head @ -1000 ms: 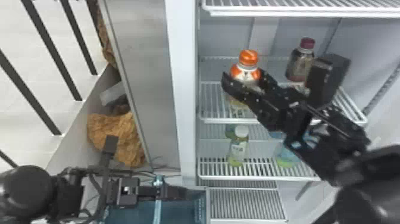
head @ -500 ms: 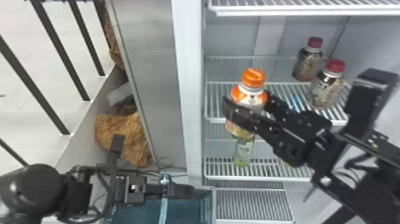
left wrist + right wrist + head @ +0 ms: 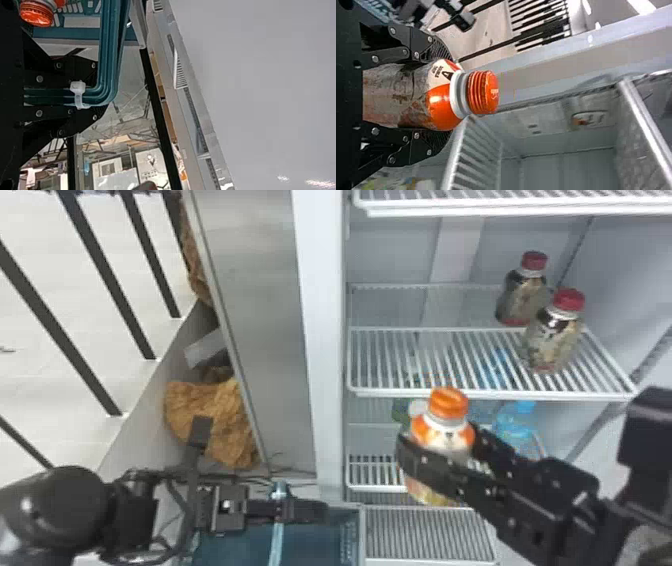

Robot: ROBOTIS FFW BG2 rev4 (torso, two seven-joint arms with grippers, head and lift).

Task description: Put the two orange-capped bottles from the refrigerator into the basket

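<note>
The right gripper [image 3: 439, 437] is clasping 1 cap-up bottle [image 3: 441, 95] right of the basket [image 3: 320, 546], whose handle [image 3: 111, 55] the left gripper [image 3: 98, 87] is pinching.

We find a white wire shelf [image 3: 480, 394] bearing a red-capped bottle [image 3: 524, 296] at the back right and a second bottle [image 3: 553, 337] nearer the front.

basket [image 3: 360, 535] cut off by head view's bottom edge, orange-capped bottle [image 3: 445, 427] partly hidden by right tool [image 3: 439, 442]
</note>
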